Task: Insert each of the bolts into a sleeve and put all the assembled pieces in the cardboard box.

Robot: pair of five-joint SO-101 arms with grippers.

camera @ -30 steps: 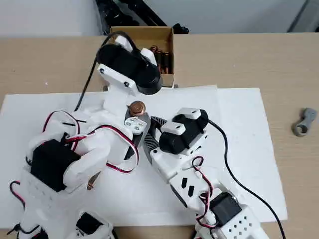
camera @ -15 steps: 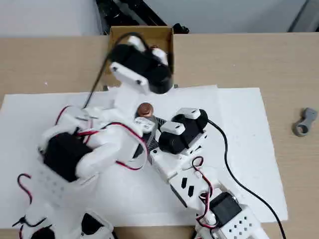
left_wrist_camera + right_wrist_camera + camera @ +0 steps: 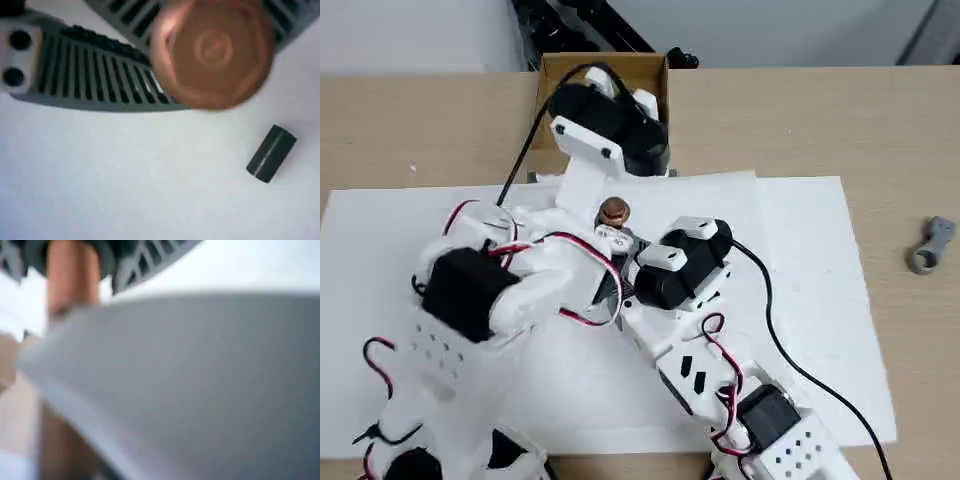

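L gripper (image 3: 611, 238) clamps bolt (image 3: 212, 50) (upright); sleeve (image 3: 271, 153) lies apart, bare sheet (image 3: 125, 190) around.

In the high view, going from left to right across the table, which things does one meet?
left arm's large black motor → bolt → right arm's wrist → grey part

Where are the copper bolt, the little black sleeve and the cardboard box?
copper bolt (image 3: 212, 52): left wrist view, round head.
black sleeve (image 3: 271, 153): left wrist view, its side.
cardboard box (image 3: 555, 70): high view, left wall.
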